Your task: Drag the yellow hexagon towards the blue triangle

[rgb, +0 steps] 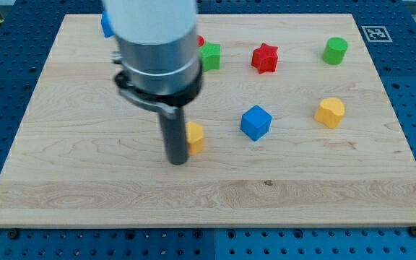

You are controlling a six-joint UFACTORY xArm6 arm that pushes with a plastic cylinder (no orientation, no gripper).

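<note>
My tip touches the yellow hexagon's left side; the blue triangle sits far up. No jaws here.

Tip touching hexagon from left, cube further right

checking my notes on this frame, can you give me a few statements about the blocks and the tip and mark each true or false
1. My tip is right beside the yellow hexagon, on its left in the view. True.
2. The blue cube touches the yellow hexagon. False: bare board lies between them.
3. The red star sits left of the green cylinder in the view. True.
4. The blue triangle is fully visible. False: the arm hides most of it, near the view's top left.
5. A yellow block lies at the view's left. False: right.
</note>
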